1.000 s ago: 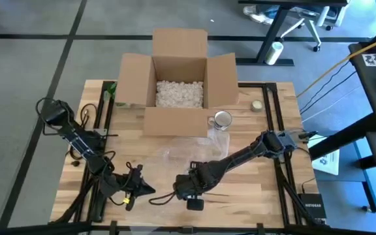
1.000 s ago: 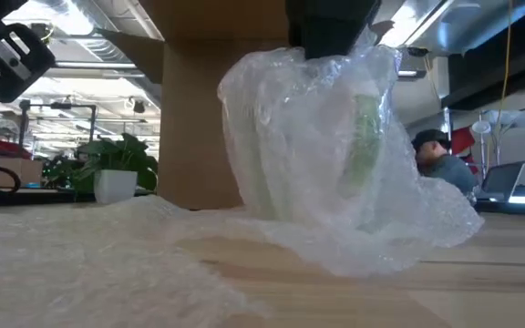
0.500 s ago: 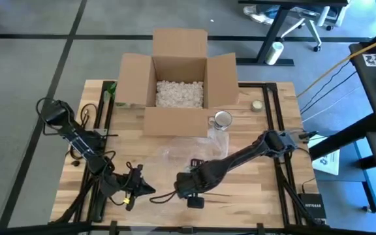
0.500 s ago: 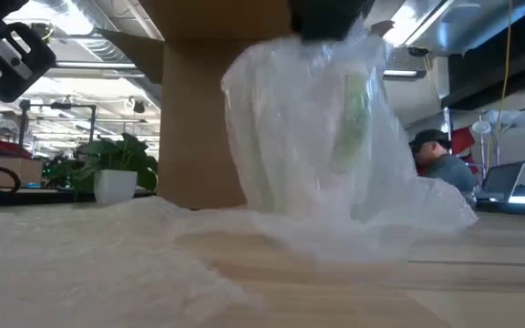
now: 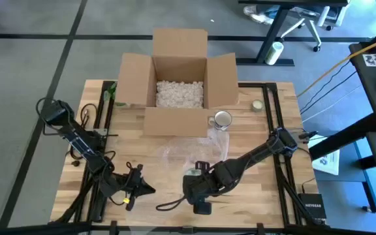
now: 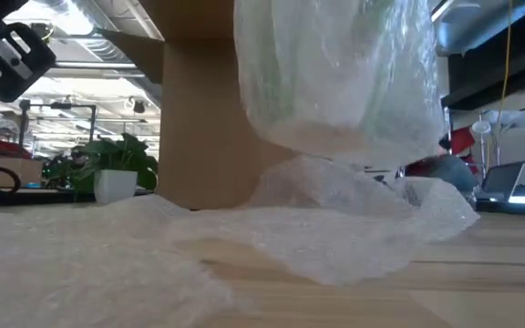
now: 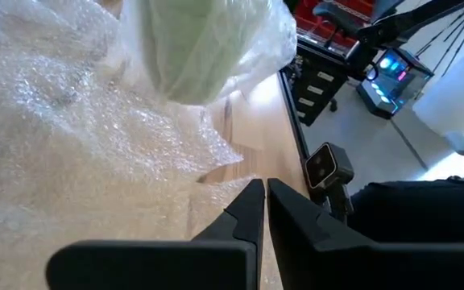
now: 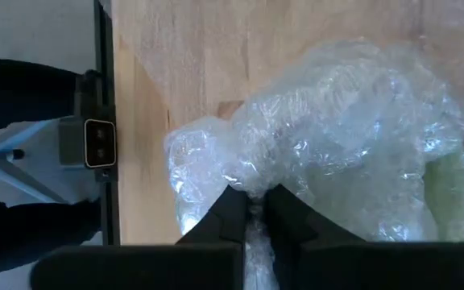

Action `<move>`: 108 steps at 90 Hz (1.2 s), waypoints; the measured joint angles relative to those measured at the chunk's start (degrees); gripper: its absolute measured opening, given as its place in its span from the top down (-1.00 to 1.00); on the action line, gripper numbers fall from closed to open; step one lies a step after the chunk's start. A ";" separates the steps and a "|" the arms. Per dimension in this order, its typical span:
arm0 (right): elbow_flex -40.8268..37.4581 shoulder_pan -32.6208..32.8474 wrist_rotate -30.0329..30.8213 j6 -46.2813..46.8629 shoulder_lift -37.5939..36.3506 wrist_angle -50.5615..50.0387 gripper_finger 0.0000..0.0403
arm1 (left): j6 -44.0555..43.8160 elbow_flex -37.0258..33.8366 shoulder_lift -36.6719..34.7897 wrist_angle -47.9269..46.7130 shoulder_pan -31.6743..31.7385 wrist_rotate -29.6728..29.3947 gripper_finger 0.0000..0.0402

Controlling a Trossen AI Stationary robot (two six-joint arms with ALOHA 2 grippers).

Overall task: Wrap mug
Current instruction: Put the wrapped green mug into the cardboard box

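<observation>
A green mug (image 6: pixel 363 36) sits bundled in clear bubble wrap (image 6: pixel 335 82), and the bundle hangs above the table near its front edge. My right gripper (image 8: pixel 252 211) is shut on the wrap; in the high view it is at the near middle (image 5: pixel 193 185). The mug shows green through the wrap (image 8: pixel 451 184) (image 7: pixel 188 44). More bubble wrap (image 6: pixel 317 228) lies spread on the table under the bundle. My left gripper (image 7: pixel 258 205) is shut at the near left (image 5: pixel 142 189), just short of the sheet's edge, with nothing between its fingers. My right gripper pinches a gathered bunch of the bubble wrap (image 8: pixel 244 173) between its two fingers, several layers thick, beside the mug. The wrapped mug hangs in the bundle, its bottom (image 6: pixel 335 146) clear of the table. A loose part of the wrap (image 6: pixel 354 196) lies on the table below.
An open cardboard box (image 5: pixel 181 85) with white packing fill stands at the far middle. A steel mug (image 5: pixel 222 119) stands by its near right corner and a small roll (image 5: pixel 256 105) lies to the right. A potted plant (image 6: pixel 112 169) stands at the far left.
My right gripper has moved toward the table's near edge and up with the wrapped mug. The bundle stood on the table a second ago and now hangs clear of it, while the loose sheet stays on the table.
</observation>
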 joint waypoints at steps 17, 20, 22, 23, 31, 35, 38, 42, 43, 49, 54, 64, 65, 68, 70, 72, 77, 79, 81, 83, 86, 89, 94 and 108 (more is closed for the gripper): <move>0.09 0.99 3.39 -0.24 -2.78 0.70 1.00 | 0.00 0.00 0.00 0.03 0.00 0.01 1.00; 0.09 1.24 3.90 -0.31 -3.30 0.82 1.00 | 0.00 0.00 0.00 0.03 0.00 0.01 1.00; 0.09 1.33 4.24 -0.32 -3.67 0.93 1.00 | 0.00 0.00 0.00 0.03 0.00 0.00 1.00; 0.09 1.34 4.46 -0.35 -3.83 1.01 1.00 | 0.00 0.00 0.00 0.03 0.00 0.01 1.00; 0.09 1.34 5.72 -0.61 -5.62 1.89 1.00 | 0.00 0.00 0.00 0.04 -0.01 0.01 1.00; 0.14 1.34 6.68 -0.83 -6.45 2.03 1.00 | 0.00 0.00 0.00 0.04 -0.01 0.02 1.00; 0.17 1.34 7.30 -1.21 -7.06 2.01 1.00 | 0.00 0.00 0.00 0.03 -0.01 0.01 1.00; 0.17 1.34 8.02 -1.81 -7.90 1.99 1.00 | 0.00 0.00 0.00 0.04 0.00 0.02 1.00; 0.17 1.34 8.14 -1.88 -8.09 1.99 1.00 | 0.00 0.00 0.00 0.04 0.00 0.02 1.00; 0.17 1.29 9.21 -2.27 -9.42 2.02 1.00 | 0.00 0.00 0.00 0.02 -0.02 0.00 1.00; 0.17 1.29 10.44 -3.14 -10.75 2.21 1.00 | 0.00 0.00 0.00 0.04 -0.02 0.02 1.00; 0.17 1.31 12.92 -4.88 -13.70 3.68 1.00 | 0.17 0.00 0.00 0.04 0.00 0.02 1.00; 0.17 1.31 13.11 -5.08 -13.94 3.88 1.00 | 0.17 0.00 0.00 0.04 0.00 0.02 1.00; 0.17 1.30 13.73 -5.87 -14.68 4.70 1.00 | 0.17 0.00 0.00 0.02 0.00 0.02 1.00; 0.17 1.29 14.13 -6.54 -15.25 5.30 1.00 | 0.17 0.00 0.00 0.02 0.00 0.02 1.00; 0.17 1.26 14.62 -7.16 -15.84 5.86 1.00 | 0.17 0.00 0.00 0.04 0.00 0.02 1.00; 0.17 1.23 16.00 -8.76 -17.26 7.12 1.00 | 0.17 0.00 0.00 0.04 0.00 0.01 1.00; 0.17 1.23 16.78 -9.49 -17.89 7.61 1.00 | 0.17 0.00 0.00 0.04 0.00 0.02 1.00; 0.17 1.23 17.67 -10.12 -18.52 8.16 1.00 | 0.18 0.00 0.00 0.03 0.00 0.02 1.00; 0.17 1.20 18.62 -10.83 -19.05 8.73 1.00 | 0.18 0.00 0.00 0.01 0.00 0.01 1.00; 0.17 1.18 20.28 -11.81 -19.88 9.59 1.00 | 0.20 0.00 0.00 0.04 0.00 0.02 1.00; 0.18 1.16 22.11 -12.96 -20.69 10.30 1.00 | 0.20 0.00 0.00 0.04 0.00 0.02 1.00; 0.17 1.00 24.86 -15.17 -21.88 11.38 1.00 | 0.22 0.00 0.00 0.00 0.00 0.02 1.00; 0.18 -1.94 27.11 -20.94 -24.79 16.87 1.00 | 0.20 0.00 0.00 -0.77 0.00 0.02 1.00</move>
